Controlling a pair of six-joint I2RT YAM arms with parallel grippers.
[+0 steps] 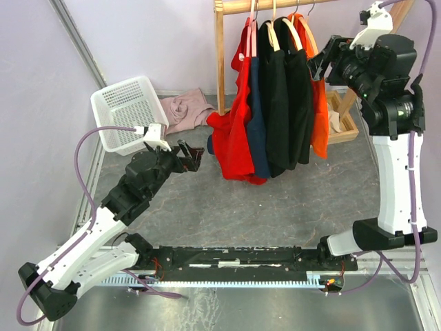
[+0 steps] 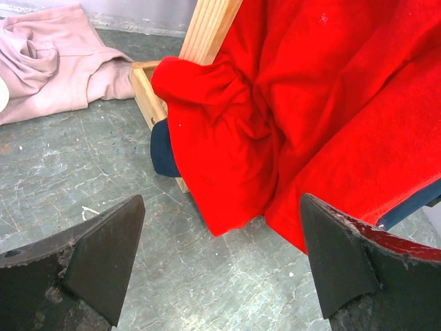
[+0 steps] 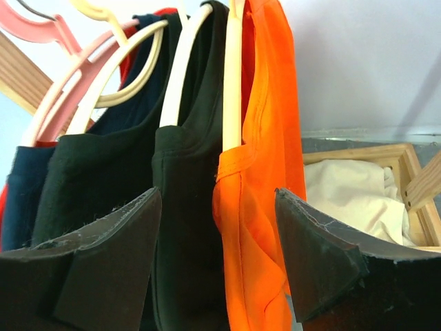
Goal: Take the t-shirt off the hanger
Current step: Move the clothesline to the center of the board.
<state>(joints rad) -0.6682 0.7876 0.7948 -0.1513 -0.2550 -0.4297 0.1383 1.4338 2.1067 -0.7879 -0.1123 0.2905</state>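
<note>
Grey, scuffed tabletop (image 1: 289,207) under pale lilac walls. The left fingers (image 2: 103,255) are spread wide and hold nothing. They sit well above the surface, pointed at the bunched lower part of a red t-shirt (image 2: 275,110), near it but not touching.

High on the other side, the right fingers (image 3: 103,255) are likewise spread and empty, level with the shoulder of an orange t-shirt (image 3: 255,172). Its front edge shows between them in the wrist view; whether they touch the cloth cannot be told.

The orange t-shirt hangs on a cream hanger (image 3: 232,76) at the right end of a row. Next to it come two black shirts (image 1: 286,103), then a navy shirt (image 1: 258,124), with the red t-shirt at the left end, its hem drooping lowest. A pink hanger (image 3: 48,31) shows at that left end.

All five garments hang from the rail of a wooden rack (image 1: 220,62). A white cloth (image 3: 344,193) lies in the rack's base frame behind the orange t-shirt. Left of the rack, a crumpled pink garment (image 1: 185,110) lies on the tabletop, just beside a white plastic basket (image 1: 127,110).
</note>
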